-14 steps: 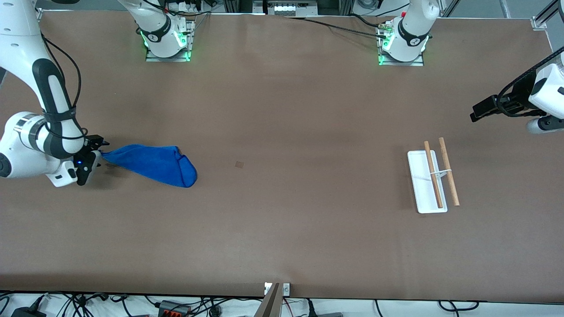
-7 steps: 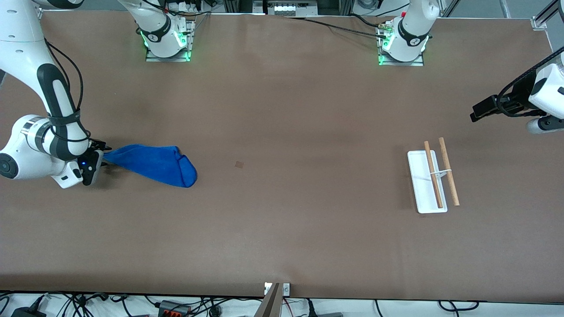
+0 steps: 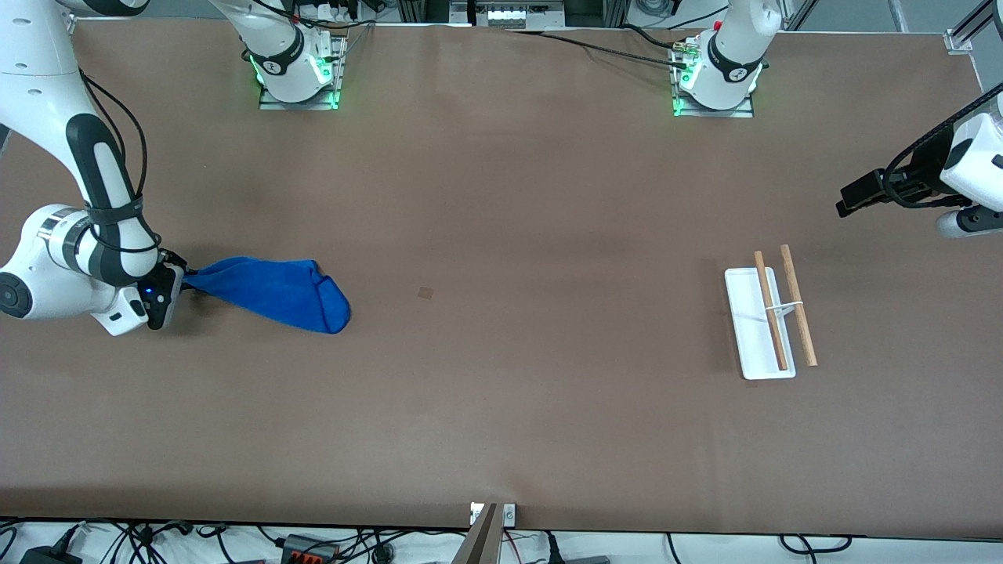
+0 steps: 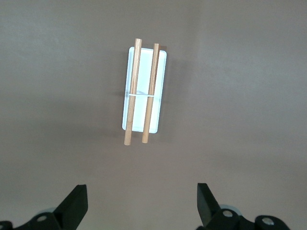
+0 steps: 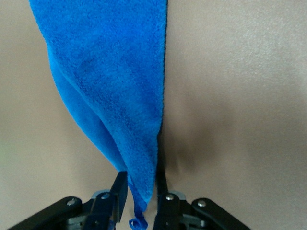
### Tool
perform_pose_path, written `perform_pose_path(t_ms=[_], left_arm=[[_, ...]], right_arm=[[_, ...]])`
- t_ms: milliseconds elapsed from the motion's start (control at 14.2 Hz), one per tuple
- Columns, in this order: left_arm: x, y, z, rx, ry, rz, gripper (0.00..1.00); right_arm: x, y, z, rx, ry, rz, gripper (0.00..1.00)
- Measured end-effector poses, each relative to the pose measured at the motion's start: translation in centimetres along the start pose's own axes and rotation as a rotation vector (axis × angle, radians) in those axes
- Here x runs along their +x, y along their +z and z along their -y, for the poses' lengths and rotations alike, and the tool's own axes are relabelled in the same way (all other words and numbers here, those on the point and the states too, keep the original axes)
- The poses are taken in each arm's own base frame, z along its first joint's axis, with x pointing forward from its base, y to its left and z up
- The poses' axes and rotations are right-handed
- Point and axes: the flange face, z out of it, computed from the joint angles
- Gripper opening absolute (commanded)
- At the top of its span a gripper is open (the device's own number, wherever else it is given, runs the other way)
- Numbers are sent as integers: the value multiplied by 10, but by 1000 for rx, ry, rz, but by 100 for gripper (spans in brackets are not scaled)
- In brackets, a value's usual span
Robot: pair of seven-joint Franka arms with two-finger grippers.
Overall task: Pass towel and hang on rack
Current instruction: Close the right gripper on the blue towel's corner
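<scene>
Brown table [image 3: 501,407] was bare btwn towel [image 3: 274,291] at my end and rack [image 3: 756,325] near waiting left gripper [image 4: 141,206], jaws wide. My right gripper [image 5: 139,189] pinched towel's corner — needed a firm bite before lifting.

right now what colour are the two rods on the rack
Light brown wood, on the white-based rack; the rods show best in the left wrist view.

A brown surface [image 3: 501,196] carries a blue towel [image 3: 274,291] toward the right arm's end. The rack [image 3: 758,323], white-based with two wooden rods, stands well apart from the towel, toward the left arm's end.
</scene>
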Motion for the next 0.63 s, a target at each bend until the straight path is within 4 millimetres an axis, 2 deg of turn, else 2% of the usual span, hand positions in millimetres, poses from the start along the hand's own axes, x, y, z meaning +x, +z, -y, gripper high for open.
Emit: perform_pose_path(t_ms=[70,423,563,634], left_arm=[[0,0,0,0,0,0,100],[0,0,0,0,0,0,100],[0,0,0,0,0,0,100],[0,0,0,0,-1,0,100]], right_arm=[[0,1,0,0,-2,0,0],[2,2,-1,-1,-10,-2,0],[9,-10,-3,-24,-14,-29,0],[15,-25,-3,-44,-11,-58,0]])
